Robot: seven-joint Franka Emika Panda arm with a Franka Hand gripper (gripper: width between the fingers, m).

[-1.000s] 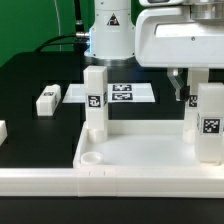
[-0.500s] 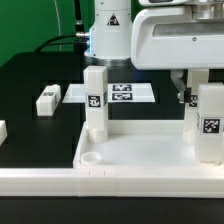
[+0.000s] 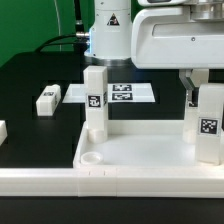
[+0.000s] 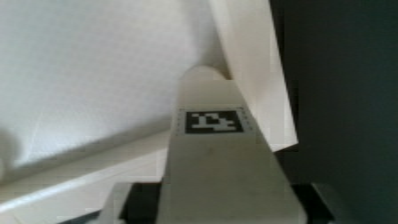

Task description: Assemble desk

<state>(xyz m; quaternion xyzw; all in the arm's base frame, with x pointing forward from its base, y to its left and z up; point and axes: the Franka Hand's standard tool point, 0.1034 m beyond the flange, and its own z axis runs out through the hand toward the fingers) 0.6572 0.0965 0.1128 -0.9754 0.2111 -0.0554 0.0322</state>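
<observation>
The white desk top, a rimmed tray, lies at the front. A tagged white leg stands upright at its far corner on the exterior view's left. A second tagged leg stands upright at the exterior view's right. My gripper hangs over this leg, and one dark finger presses its side. In the wrist view the same leg runs between my black fingers, which sit against both of its sides. My gripper is shut on this leg.
A loose white leg lies on the black table behind the tray. Part of another white piece shows at the exterior view's left edge. The marker board lies flat near the robot base.
The fingers have closed in from wide open onto the sides of the right leg. That leg has shifted slightly toward the exterior view's left.
</observation>
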